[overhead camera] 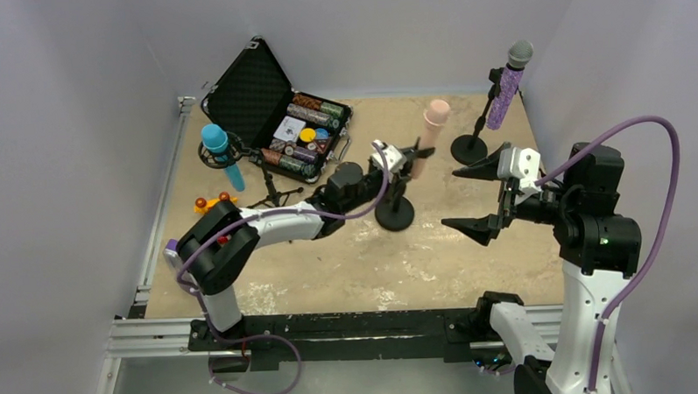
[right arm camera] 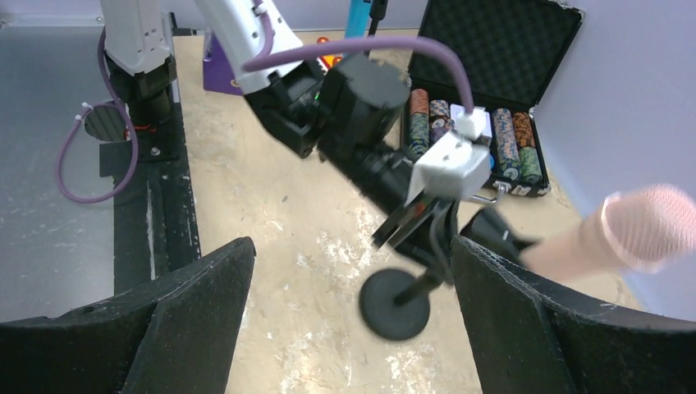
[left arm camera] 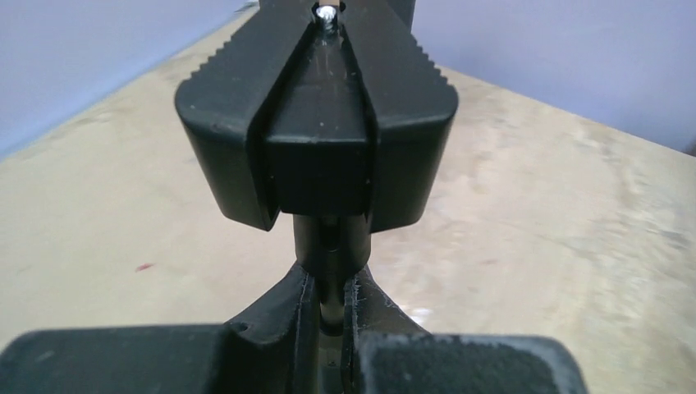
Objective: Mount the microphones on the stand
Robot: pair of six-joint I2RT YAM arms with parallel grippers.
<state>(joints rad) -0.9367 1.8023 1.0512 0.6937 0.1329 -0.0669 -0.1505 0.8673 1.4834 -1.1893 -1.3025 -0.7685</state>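
While the left arm (overhead camera: 268, 224) stretches out over the table (overhead camera: 356, 258) toward its middle, the right arm (overhead camera: 592, 232) stands at the right side. An open black case (overhead camera: 245, 87) lies at the back left, with rows of chips (overhead camera: 312, 119) in its lower half. The left gripper (overhead camera: 411, 153) is closed tight on the upper post of the middle stand (overhead camera: 394, 215), just under its clip. The stand's round base does not rest flat on the table. The pink mic (overhead camera: 432, 124) sits in that clip, tilted, head up and away from the arm. The right gripper (overhead camera: 449, 197) hangs just right of this stand, spread wide with nothing in it. Behind it, near the right wall, the purple mic (overhead camera: 505, 95) is clipped to the back stand (overhead camera: 469, 149), grey head up. The blue mic (overhead camera: 221, 149) is on the tripod (overhead camera: 271, 195) at the left, beside the case, head up.
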